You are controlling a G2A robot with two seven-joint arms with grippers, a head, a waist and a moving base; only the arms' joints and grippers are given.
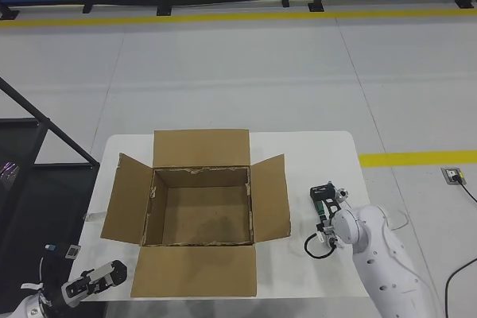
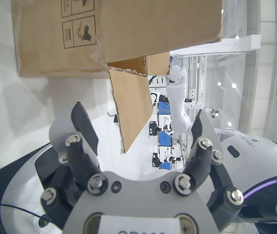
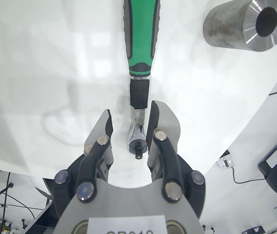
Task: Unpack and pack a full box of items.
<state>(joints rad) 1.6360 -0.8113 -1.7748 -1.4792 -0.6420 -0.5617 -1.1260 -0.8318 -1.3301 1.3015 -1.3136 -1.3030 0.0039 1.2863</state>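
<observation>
An open cardboard box point(image 1: 203, 205) sits mid-table with its four flaps spread and its inside bare. A ratchet wrench with a green handle point(image 3: 142, 25) lies flat on the white table, right of the box point(image 2: 153, 13). My right gripper point(image 3: 131, 118) is open, and its fingers stand either side of the wrench's metal neck, just above the ratchet head point(image 3: 137, 142). In the top view this gripper point(image 1: 326, 226) is over the wrench point(image 1: 322, 208). My left gripper point(image 2: 140, 125) is open and holds nothing. It sits low off the table's front left corner point(image 1: 103, 278), facing the box's outer wall.
A steel cylinder with a bored hole point(image 3: 245, 21) stands upright beside the far end of the wrench handle. The white table point(image 1: 318, 159) has bare room right of and behind the box. A black frame point(image 1: 32, 119) stands to the left.
</observation>
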